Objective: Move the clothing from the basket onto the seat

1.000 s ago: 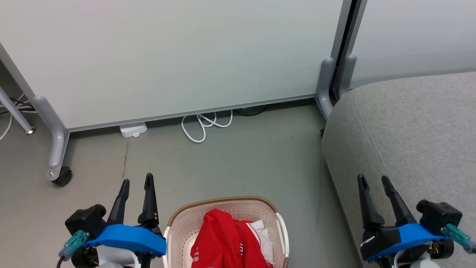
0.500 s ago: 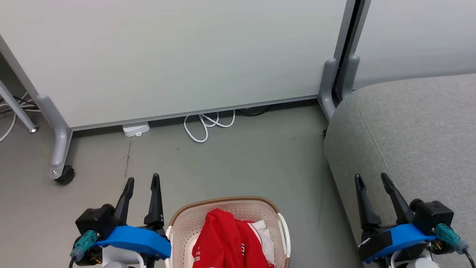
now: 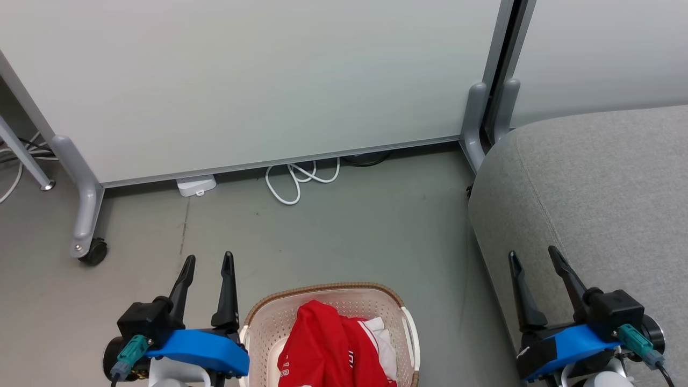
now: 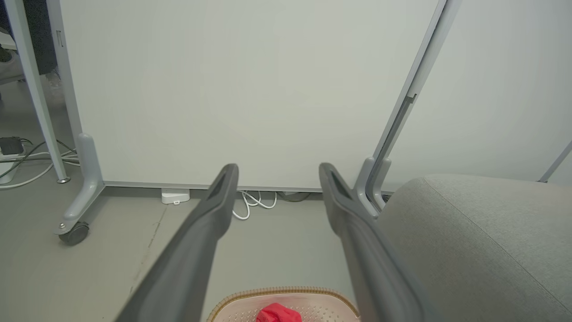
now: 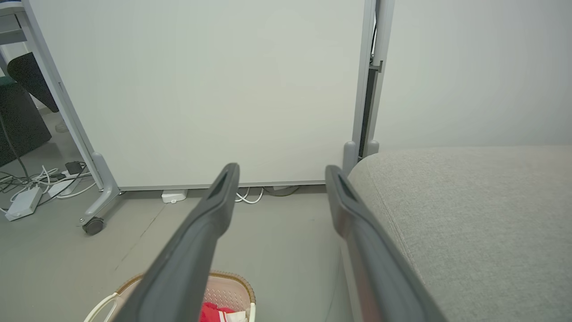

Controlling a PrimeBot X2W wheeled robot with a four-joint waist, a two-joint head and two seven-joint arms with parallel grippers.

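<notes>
The red clothing (image 3: 328,349) lies heaped in the basket (image 3: 322,287), which stands on the floor (image 3: 349,236) at the bottom middle of the head view. The left gripper (image 3: 209,256) hangs just left of the basket, fingers spread and empty, clear of the cloth. The right gripper (image 3: 531,251), also spread and empty, hangs by the edge of the grey seat (image 3: 602,188), to the basket's right and well apart from the clothing

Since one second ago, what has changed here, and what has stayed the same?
Both tools drifted slightly inward: the left tool shifted right, toward the basket; the right tool shifted left. Nothing was taken or released: both stay open and empty. The clothing lies in the basket as before, and the seat has not moved.
</notes>
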